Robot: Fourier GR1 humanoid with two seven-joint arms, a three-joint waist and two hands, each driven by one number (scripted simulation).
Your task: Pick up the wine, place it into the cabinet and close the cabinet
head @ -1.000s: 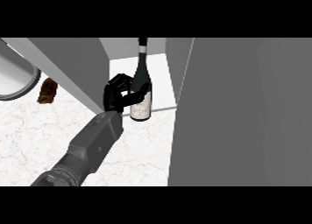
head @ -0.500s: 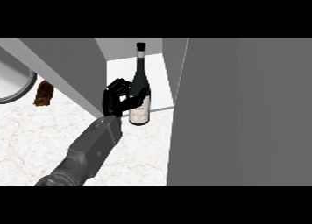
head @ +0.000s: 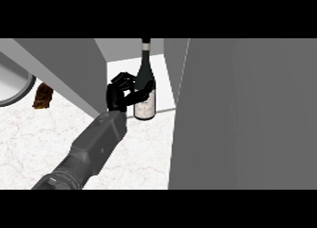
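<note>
Left robot hand [head: 122, 95] holding upright wine [head: 145, 71] — at the cabinet's opening.

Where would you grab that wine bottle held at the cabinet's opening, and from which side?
Take the wine bottle around its wide lower body, near the label, coming from the left, where the left hand is. It is held upright, its neck is thin, and a grey cabinet panel crowds its right side.

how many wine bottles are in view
1. The dark glass wine bottle with a pale label is held upright at the grey cabinet opening, in the black left hand. Others may be hidden behind its door.
</note>
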